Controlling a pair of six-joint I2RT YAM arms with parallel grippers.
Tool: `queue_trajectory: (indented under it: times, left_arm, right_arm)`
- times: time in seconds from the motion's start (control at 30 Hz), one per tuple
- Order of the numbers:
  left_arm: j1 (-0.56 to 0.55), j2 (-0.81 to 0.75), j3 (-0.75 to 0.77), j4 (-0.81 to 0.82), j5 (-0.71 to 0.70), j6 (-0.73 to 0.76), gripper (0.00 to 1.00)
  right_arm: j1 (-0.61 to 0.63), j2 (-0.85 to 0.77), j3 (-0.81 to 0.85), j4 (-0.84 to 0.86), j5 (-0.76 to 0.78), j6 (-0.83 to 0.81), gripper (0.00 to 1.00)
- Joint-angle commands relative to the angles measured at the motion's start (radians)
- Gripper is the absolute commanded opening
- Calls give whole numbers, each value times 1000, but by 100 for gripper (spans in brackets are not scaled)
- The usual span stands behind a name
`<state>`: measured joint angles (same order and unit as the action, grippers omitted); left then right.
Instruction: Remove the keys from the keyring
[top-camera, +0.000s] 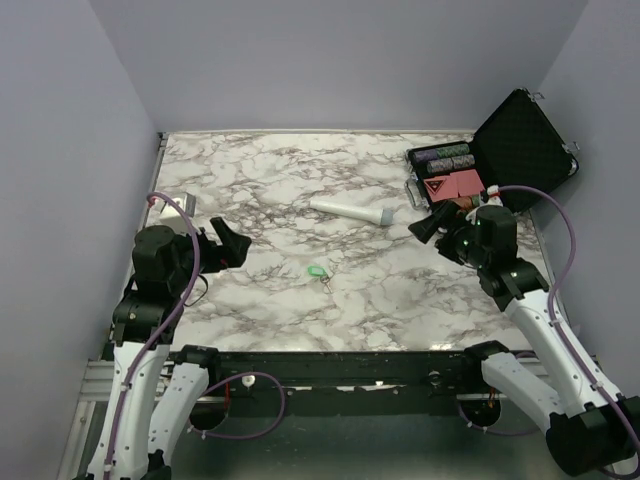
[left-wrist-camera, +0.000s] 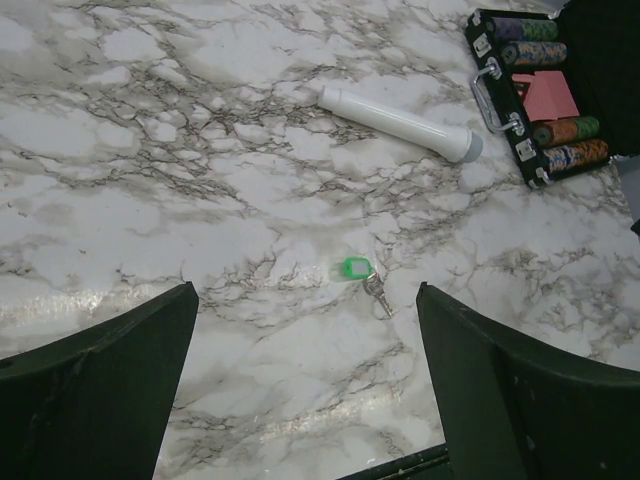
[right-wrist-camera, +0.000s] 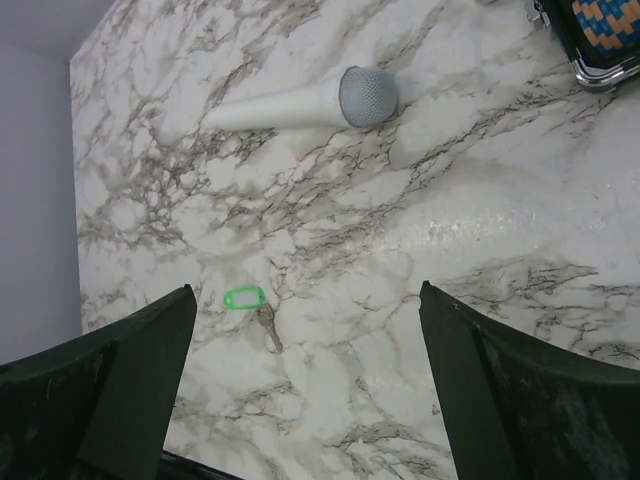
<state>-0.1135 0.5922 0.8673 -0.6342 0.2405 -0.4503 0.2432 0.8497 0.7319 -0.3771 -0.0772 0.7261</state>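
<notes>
marble-patterned table (top-camera: 300, 300) between lilac walls (top-camera: 60, 150); keyring (top-camera: 318, 271) lies mid-surface

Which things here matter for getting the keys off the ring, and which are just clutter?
For the job:
keyring
key

Lying about:
microphone
chip case
</notes>
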Motion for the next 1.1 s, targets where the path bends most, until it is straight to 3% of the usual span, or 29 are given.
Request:
queue_trajectory:
  times: [0.0,0.13,0.5,0.77,1.07]
  left_arm:
    - [-2,47,-5,-84,-27,28,99]
    - [0,51,-62,-12,77,18,99]
    - [0,30,-220,199,37,-159,99]
    - [-9,135,-257,244,94,-159,99]
    - [-236,227,-266,338,-3,-139,94]
  right_arm:
    - [5,8,-15,-23,-81,6,100]
    - [4,17,-28,3,-107,4,100]
    - [5,15,-35,0,-115,-18,100]
    - [5,15,-60,10,-107,-5,100]
    - [5,20,-91,76,-151,22,100]
